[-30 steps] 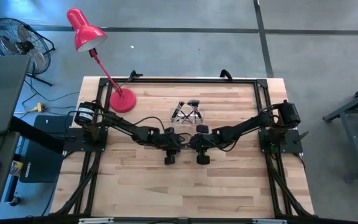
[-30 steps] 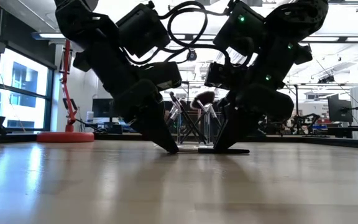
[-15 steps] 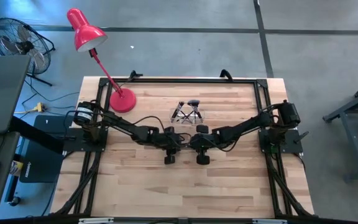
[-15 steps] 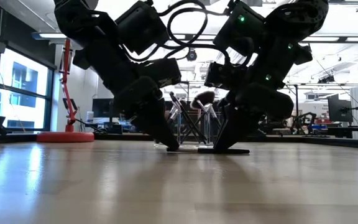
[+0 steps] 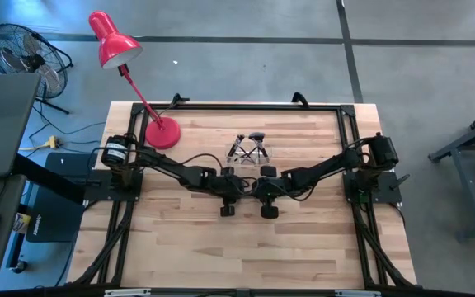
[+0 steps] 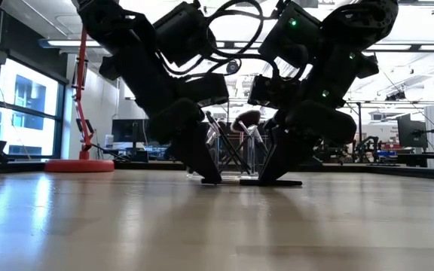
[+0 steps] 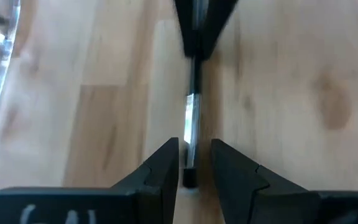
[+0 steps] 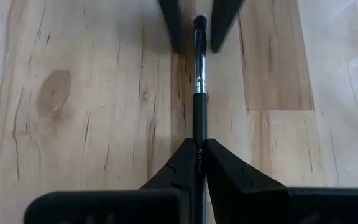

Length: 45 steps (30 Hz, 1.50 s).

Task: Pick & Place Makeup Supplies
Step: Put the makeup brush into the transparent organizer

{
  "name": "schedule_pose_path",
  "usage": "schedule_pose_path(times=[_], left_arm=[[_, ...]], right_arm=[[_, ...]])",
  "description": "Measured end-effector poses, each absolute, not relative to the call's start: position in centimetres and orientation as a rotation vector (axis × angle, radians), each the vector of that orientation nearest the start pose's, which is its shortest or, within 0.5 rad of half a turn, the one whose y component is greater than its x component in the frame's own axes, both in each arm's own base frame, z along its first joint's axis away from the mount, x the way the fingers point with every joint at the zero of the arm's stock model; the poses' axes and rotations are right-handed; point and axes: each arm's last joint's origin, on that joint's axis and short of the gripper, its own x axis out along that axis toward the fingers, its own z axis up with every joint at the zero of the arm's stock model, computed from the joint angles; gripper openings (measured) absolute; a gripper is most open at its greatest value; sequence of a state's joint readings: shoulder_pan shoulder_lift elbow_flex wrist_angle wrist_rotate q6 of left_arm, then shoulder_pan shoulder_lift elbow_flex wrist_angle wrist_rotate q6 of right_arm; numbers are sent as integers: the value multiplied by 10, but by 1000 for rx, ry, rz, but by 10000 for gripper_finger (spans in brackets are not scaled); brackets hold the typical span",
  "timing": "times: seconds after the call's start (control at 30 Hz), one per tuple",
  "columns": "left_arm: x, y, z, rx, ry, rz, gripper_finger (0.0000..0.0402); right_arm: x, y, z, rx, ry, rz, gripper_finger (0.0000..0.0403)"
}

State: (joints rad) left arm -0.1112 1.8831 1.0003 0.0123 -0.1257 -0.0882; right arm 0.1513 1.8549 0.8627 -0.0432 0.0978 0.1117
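Brush (image 8: 198, 93) lies flat, right gripper (image 8: 197, 163) clamped on it, left gripper (image 7: 194, 163) parted astride its tip, clear holder (image 5: 250, 150) behind.

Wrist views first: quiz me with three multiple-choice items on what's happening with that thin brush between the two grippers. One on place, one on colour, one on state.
1. Where does the thin brush lie?
A. Flat on the wooden table, between both grippers
B. Upright in the clear holder
C. Under the red lamp

2. What colour is the handle part that the right gripper grips?
A. Red
B. Black
C. White

3. How do the grippers stand?
A. Both wide open, away from the brush
B. Both shut on the brush
C. Right shut on the brush, left gripper open around its other end

Answers:
1. A, as both wrist views show it lying along the wood grain between the two grippers.
2. B, as the right wrist view shows a black shaft running into the fingers, with a silvery band farther along.
3. C, as the right fingers pinch the shaft, while the left fingers leave gaps on each side of the tip.
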Motion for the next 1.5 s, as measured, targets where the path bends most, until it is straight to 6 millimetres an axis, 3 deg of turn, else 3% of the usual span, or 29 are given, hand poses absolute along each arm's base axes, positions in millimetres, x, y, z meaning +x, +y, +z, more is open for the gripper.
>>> schedule_pose_path(times=[0.6, 0.83, 1.0, 1.23, 1.5], left_arm=[[357, -37, 126, -11, 947, 63, 90], [355, -37, 124, -13, 981, 52, 11], [354, -37, 124, -17, 984, 46, 7], [358, -37, 128, -16, 1000, 45, 2], [366, -38, 146, 76, 1078, 23, 1]], right_arm=[[324, 47, 102, -11, 1024, -18, 26], [324, 46, 102, -12, 1023, -23, 36], [323, 46, 111, -47, 992, -47, 36], [319, 44, 138, -70, 923, -92, 71], [316, 43, 147, -74, 908, -107, 125]])
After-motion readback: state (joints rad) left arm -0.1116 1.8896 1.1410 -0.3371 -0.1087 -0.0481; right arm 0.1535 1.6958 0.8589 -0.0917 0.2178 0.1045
